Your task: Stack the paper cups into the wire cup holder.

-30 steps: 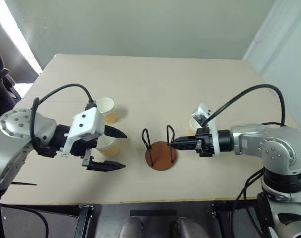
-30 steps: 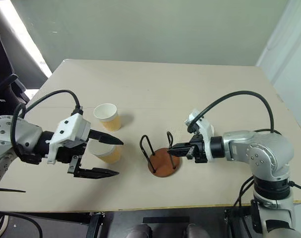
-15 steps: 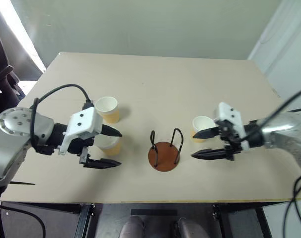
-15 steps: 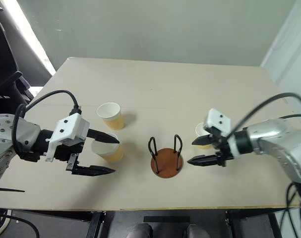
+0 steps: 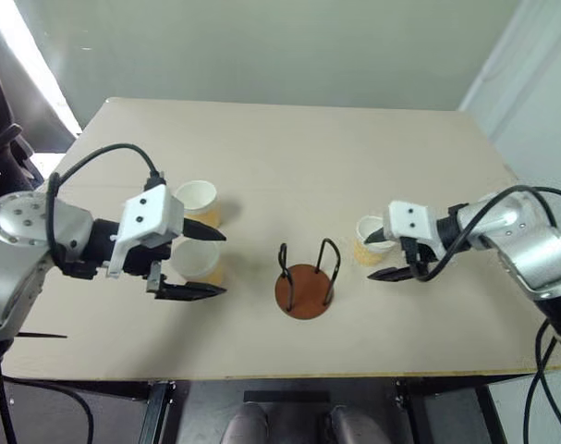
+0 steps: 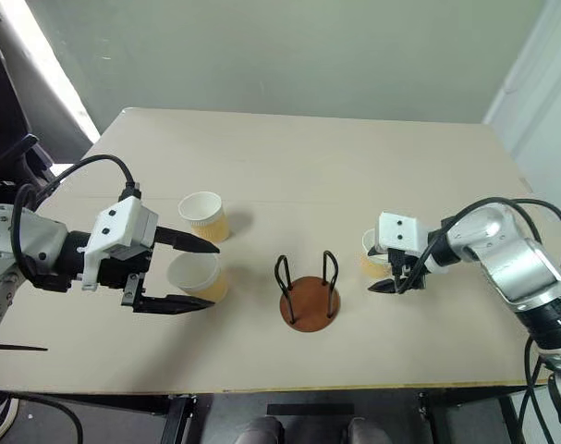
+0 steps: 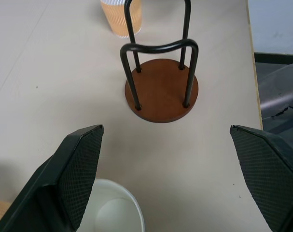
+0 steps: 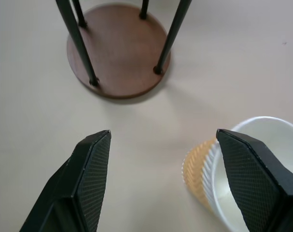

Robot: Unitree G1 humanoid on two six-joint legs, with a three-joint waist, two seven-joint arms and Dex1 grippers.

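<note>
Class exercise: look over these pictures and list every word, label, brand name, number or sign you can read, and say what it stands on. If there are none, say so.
None: no readable text in any view.
The paper cups: plain ribbed sides, no print.
The wire cup holder: bare brown base and black wire, no label.
The table: plain, unmarked.
The left gripper and right gripper: white housings and black fingers carry no lettering.

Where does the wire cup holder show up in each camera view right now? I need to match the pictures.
Left eye view: wire cup holder, centre of the table, between the two arms.
Right eye view: just below centre.
Left wrist view: upper middle, beyond the open left pincer.
Right wrist view: top, left of centre.
Shared landmark: the paper cup beside the right pincer.
</note>
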